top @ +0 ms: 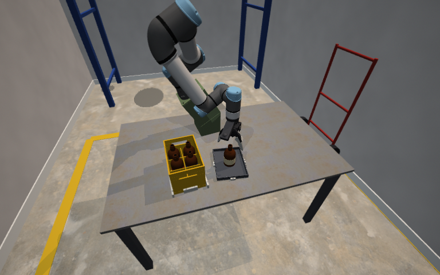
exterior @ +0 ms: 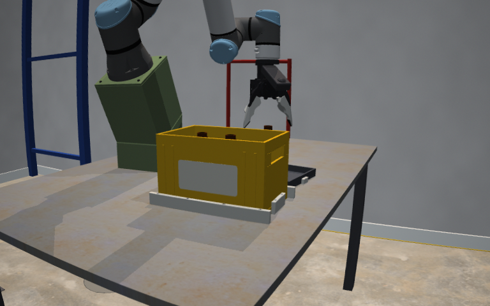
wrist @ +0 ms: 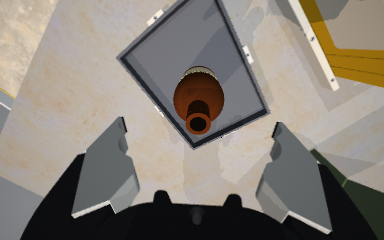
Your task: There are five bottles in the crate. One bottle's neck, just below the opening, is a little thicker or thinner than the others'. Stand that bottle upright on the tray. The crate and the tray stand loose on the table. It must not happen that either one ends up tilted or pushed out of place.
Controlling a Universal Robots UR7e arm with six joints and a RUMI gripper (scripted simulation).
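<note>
A brown bottle (top: 229,153) (exterior: 267,127) (wrist: 199,95) with a pale label stands upright on the dark tray (top: 232,176) (exterior: 313,170) (wrist: 231,128). My gripper (top: 230,142) (exterior: 268,126) (wrist: 198,120) is wide open and empty, its fingers on either side of the bottle's neck near the opening, touching nothing. The yellow crate (top: 187,181) (exterior: 213,173) (wrist: 357,65) stands beside the tray. Several brown bottles stand in it; in the exterior view only two of their tops show. Neck thickness differences are too small to tell.
White stops (top: 190,188) (exterior: 209,208) (wrist: 320,55) line the crate's base, and small white blocks (top: 232,178) (exterior: 305,180) sit at the tray's edges. The green robot base (top: 207,121) (exterior: 137,118) stands behind the crate and tray.
</note>
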